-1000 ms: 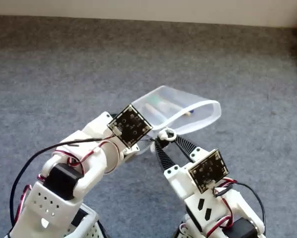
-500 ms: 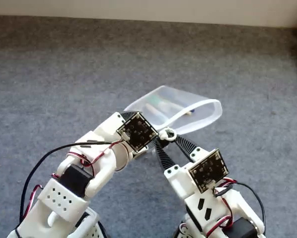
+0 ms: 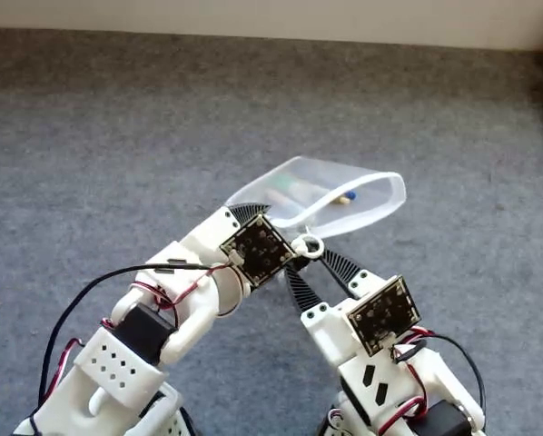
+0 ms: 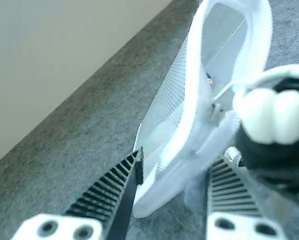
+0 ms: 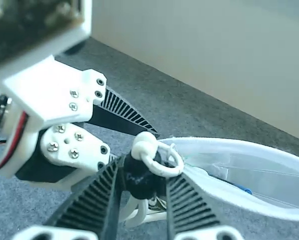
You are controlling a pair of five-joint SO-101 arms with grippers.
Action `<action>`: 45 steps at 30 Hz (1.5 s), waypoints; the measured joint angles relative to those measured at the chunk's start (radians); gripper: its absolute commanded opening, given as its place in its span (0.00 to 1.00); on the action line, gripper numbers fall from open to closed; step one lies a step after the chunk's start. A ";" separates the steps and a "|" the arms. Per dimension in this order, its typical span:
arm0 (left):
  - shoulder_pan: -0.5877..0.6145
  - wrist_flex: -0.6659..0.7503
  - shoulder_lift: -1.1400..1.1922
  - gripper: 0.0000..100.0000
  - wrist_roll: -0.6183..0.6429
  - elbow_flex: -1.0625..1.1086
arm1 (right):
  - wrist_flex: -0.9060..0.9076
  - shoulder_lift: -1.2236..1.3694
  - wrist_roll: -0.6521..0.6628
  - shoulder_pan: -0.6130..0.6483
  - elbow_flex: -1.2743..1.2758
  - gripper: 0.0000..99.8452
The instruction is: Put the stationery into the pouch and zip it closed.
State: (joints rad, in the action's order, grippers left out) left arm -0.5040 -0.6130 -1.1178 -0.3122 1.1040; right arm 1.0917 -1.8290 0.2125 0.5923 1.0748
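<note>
A clear pouch lies on the grey carpet, its mouth partly open. Inside it I see stationery: a green and white item and a piece with a blue and yellow tip. My right gripper is shut on the zipper pull, a black bead with a white ring, at the pouch's near end. My left gripper stands open, its jaws on either side of the pouch's near corner, close beside the right gripper. One left finger touches the pouch edge.
Grey carpet surrounds the pouch on all sides. A pale wall runs along the far edge. The two arms crowd together just in front of the pouch.
My left arm has swung right and slightly back, so its jaws now straddle the pouch's near corner. The pouch mouth has widened slightly. The right gripper has kept still on the zipper pull.
</note>
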 measured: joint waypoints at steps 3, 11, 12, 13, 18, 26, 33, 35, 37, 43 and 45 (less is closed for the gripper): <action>-0.005 0.000 0.000 0.19 0.000 0.000 | 0.000 0.000 0.000 0.000 0.000 0.00; -0.006 0.000 0.000 0.13 0.000 0.000 | 0.000 0.000 0.000 0.000 0.000 0.00; -0.006 0.000 0.000 0.12 0.000 0.000 | 0.000 0.002 0.000 0.000 0.000 0.00; -0.008 0.000 0.000 0.10 0.000 0.000 | 0.000 0.003 0.000 0.000 0.000 0.00; -0.008 0.000 0.000 0.01 0.000 0.000 | 0.000 0.008 0.000 0.000 0.000 0.00; -0.008 0.000 0.002 0.01 0.000 0.000 | -0.063 0.009 0.000 -0.157 0.000 0.00; -0.009 -0.005 0.002 0.01 0.002 0.000 | -0.292 0.009 0.002 -0.292 0.140 0.00; -0.009 -0.002 0.002 0.01 0.009 -0.002 | -0.351 0.009 0.002 -0.328 0.167 0.00; -0.009 0.000 0.002 0.01 0.011 -0.002 | -0.382 0.009 0.002 -0.361 0.181 0.00; -0.009 0.000 0.000 0.01 0.012 -0.002 | -0.397 0.009 0.003 -0.396 0.183 0.00; -0.009 0.000 0.000 0.01 0.014 -0.002 | -0.397 0.009 0.003 -0.397 0.183 0.00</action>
State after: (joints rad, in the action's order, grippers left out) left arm -0.5132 -0.6130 -1.1178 -0.2984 1.1024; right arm 0.6943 -1.8197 0.2156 0.1949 1.2574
